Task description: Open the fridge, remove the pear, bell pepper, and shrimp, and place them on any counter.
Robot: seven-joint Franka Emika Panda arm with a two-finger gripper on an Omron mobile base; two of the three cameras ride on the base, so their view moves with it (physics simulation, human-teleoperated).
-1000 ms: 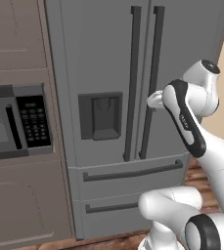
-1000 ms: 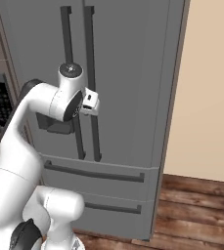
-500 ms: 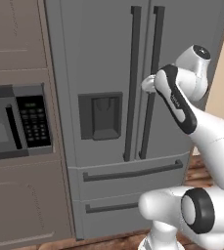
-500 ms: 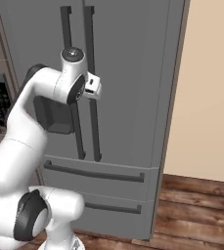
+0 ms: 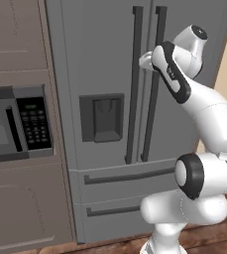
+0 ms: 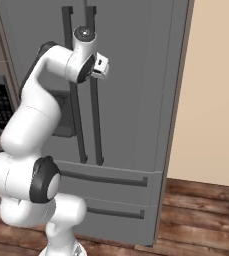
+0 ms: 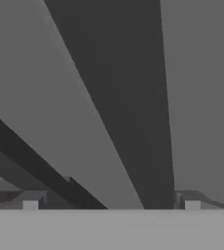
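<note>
The wooden plank floor [image 6: 201, 210] runs along the bottom of the scene and carries the tall grey fridge [image 6: 131, 100], which stands directly on it with its lower drawer just above the boards, beside the beige wall [image 6: 216, 90] on the right.

A grey microwave [image 5: 16, 126] with a keypad sits in brown cabinetry [image 5: 16, 39] above a wooden floor [image 6: 201, 220].

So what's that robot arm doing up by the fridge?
It's getting ready to open the fridge. Its pincer is open and right up at the right door's dark handle, which sits between its fingertips in the hand view. Both doors are shut, so nothing has come out yet.
</note>
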